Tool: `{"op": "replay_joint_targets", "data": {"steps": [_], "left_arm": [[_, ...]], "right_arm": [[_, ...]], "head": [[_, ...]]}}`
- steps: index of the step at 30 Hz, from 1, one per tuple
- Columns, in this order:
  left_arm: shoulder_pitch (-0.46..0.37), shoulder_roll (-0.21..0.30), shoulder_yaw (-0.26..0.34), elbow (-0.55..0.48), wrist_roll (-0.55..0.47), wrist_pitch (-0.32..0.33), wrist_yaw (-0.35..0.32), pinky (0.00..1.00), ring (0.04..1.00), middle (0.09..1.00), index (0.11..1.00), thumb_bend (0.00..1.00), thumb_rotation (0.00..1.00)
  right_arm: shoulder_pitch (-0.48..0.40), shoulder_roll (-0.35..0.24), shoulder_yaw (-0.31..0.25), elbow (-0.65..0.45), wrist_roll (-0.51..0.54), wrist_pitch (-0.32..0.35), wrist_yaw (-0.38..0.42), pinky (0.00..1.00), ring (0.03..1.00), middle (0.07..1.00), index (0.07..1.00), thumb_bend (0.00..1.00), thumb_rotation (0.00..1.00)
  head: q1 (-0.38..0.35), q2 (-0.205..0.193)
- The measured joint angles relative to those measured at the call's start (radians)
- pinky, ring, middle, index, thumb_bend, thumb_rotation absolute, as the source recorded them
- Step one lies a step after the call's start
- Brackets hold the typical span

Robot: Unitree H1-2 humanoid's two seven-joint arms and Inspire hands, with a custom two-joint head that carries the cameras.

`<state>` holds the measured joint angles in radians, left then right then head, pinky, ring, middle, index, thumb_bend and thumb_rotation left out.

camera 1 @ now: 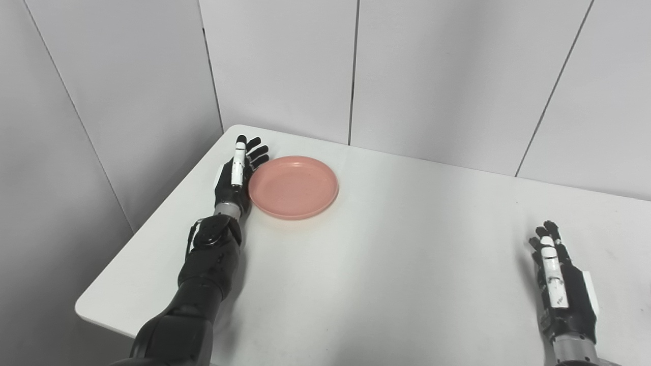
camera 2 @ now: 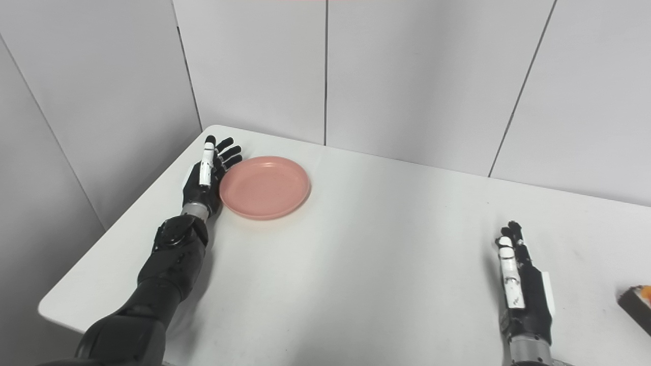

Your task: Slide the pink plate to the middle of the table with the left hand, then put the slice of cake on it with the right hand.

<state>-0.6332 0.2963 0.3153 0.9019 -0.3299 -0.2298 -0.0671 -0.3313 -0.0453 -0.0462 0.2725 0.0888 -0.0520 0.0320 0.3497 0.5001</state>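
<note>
The pink plate (camera 1: 294, 187) lies empty on the white table (camera 1: 386, 254) near its far left corner. My left hand (camera 1: 235, 175) is open, its fingers stretched out, and rests against the plate's left rim. My right hand (camera 1: 557, 282) is open and empty, edge-on over the table at the near right. The slice of cake (camera 2: 637, 302) shows only in the right eye view: a dark piece with an orange top at the picture's right edge, to the right of my right hand and apart from it.
Grey wall panels (camera 1: 432, 76) stand close behind the table and along its left side. The table's left edge (camera 1: 152, 223) runs just beside my left arm.
</note>
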Motion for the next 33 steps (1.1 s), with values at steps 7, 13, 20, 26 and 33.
{"op": "replay_joint_targets", "data": {"steps": [7, 13, 20, 26, 33], "left_arm": [[0.002, -0.03, -0.016, -0.039, 0.0, 0.035, -0.024, 0.82, 0.83, 0.815, 0.798, 0.65, 1.0], [0.023, -0.051, -0.053, -0.102, 0.005, 0.071, -0.041, 0.81, 0.834, 0.825, 0.812, 0.66, 1.0], [0.044, -0.075, -0.065, -0.163, -0.005, 0.112, -0.071, 0.81, 0.838, 0.83, 0.818, 0.63, 1.0], [0.049, -0.081, -0.089, -0.198, 0.004, 0.137, -0.082, 0.84, 0.861, 0.853, 0.83, 0.65, 1.0], [0.078, -0.112, -0.121, -0.267, 0.0, 0.193, -0.116, 0.84, 0.86, 0.848, 0.826, 0.64, 1.0]], "right_arm": [[0.0, 0.0, 0.0, 0.0, 0.0, 0.0, 0.0, 1.0, 0.938, 0.94, 0.945, 0.45, 0.82], [0.0, 0.003, 0.001, -0.001, 0.0, 0.0, -0.001, 1.0, 0.929, 0.933, 0.943, 0.44, 0.82], [-0.002, 0.01, -0.001, 0.001, 0.004, 0.0, -0.002, 1.0, 0.938, 0.945, 0.955, 0.4, 0.84], [-0.002, 0.009, 0.005, 0.0, -0.02, 0.0, -0.004, 1.0, 0.937, 0.946, 0.954, 0.42, 0.84], [0.005, 0.012, 0.014, -0.011, -0.045, 0.0, -0.018, 0.97, 0.924, 0.936, 0.946, 0.42, 0.83]], "head": [[-0.008, 0.005], [-0.018, 0.006], [-0.038, 0.011], [-0.06, 0.02], [-0.103, 0.034]]}}
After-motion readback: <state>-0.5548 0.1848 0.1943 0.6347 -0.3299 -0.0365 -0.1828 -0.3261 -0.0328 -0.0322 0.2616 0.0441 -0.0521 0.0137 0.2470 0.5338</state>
